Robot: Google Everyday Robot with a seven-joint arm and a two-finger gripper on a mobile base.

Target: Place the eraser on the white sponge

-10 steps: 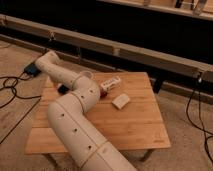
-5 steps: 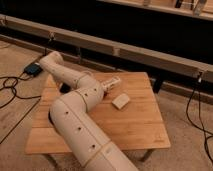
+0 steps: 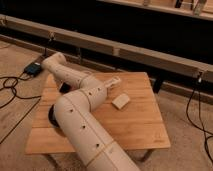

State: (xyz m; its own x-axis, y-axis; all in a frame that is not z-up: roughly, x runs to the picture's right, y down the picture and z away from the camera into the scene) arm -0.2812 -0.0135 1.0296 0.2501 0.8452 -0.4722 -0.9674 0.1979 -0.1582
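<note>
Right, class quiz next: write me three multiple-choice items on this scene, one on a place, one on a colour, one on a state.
1. The gripper is: A over the table, well away from the white sponge; B over the floor; C at the back rail.
2. The table is: A blue; B light wood; C black.
3. The white sponge's top is: A covered; B folded; C bare.
Key: 1 A, it hangs above the tabletop well away from the sponge; 2 B, pale planks show; 3 C, nothing lies on it.
</note>
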